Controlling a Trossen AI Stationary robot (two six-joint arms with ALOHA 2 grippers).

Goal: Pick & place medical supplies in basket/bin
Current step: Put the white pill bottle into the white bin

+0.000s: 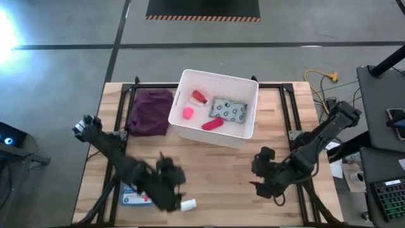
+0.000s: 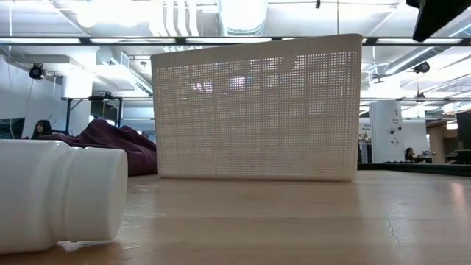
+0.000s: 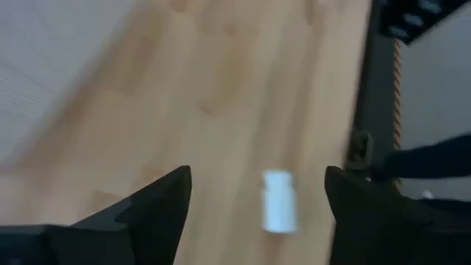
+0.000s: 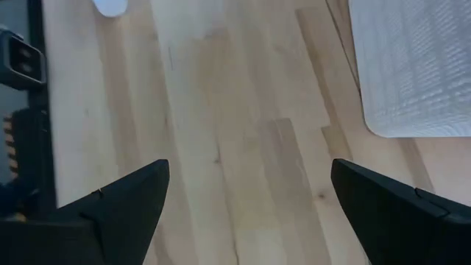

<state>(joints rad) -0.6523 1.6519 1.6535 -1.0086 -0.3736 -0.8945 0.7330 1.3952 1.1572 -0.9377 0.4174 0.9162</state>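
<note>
The left arm covered most of the first-aid box (image 1: pixel 134 199) from above. Up close, the white bottle (image 3: pixel 279 200) looked blurry. In the low view, the picture's edge cut off its (image 2: pixel 55 193) end. The white bin (image 2: pixel 257 107) hid everything inside it there.

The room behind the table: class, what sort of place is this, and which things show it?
Probably an open lab or workshop: bare ceiling ducts overhead, hazard-striped floor marking, and a keyboard beside the wooden table.
</note>
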